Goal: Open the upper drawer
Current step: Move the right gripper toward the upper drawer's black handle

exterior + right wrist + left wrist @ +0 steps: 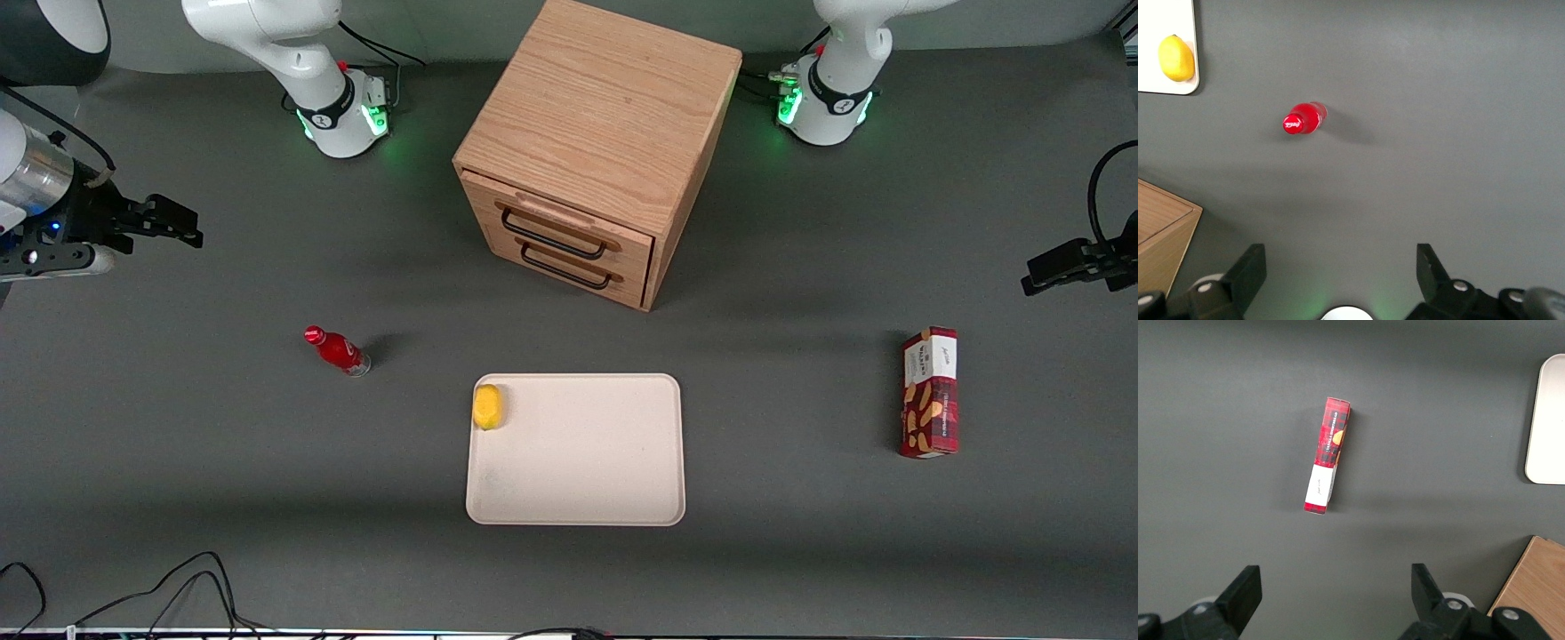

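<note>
The oak cabinet (605,124) stands at the table's middle, farther from the front camera than the tray. Its upper drawer (560,227) is the topmost of two, shut, with a black wire handle (553,236). The lower drawer (569,267) sits under it with a similar handle. My right gripper (173,227) hangs high at the working arm's end of the table, well away from the cabinet. It is open and empty, with wide-spread fingers (1248,270) over bare table. A corner of the cabinet (1161,233) shows in the right wrist view.
A red bottle (338,349) stands between my gripper and the tray; it also shows in the right wrist view (1303,120). A cream tray (578,462) holds a lemon (488,406). A red snack box (930,392) lies toward the parked arm's end. Cables (178,587) lie near the front edge.
</note>
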Robot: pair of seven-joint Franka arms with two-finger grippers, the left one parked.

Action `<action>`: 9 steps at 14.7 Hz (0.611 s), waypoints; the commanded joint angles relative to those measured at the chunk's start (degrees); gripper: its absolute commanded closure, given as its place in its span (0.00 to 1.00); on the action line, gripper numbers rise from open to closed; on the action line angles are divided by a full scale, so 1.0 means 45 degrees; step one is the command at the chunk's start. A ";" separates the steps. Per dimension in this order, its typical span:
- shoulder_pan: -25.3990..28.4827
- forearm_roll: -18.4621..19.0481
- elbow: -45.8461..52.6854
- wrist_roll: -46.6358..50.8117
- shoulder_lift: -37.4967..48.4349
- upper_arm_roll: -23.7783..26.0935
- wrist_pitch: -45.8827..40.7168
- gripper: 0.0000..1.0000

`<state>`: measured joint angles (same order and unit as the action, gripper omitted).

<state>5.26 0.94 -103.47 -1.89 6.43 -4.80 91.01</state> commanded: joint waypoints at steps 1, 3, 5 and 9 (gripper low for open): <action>0.0042 0.0103 0.0024 0.0127 0.0212 -0.0008 -0.0341 0.00; 0.0159 0.0044 0.0412 0.0187 0.0076 -0.0008 -0.0420 0.00; 0.0295 -0.0169 0.0687 0.0264 -0.0119 0.0088 -0.0926 0.00; 0.0393 -0.1356 0.1350 0.0226 -0.0646 0.1143 -0.0986 0.00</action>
<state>6.35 -1.88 -100.95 -1.74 5.78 -0.39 88.21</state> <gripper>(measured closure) 0.000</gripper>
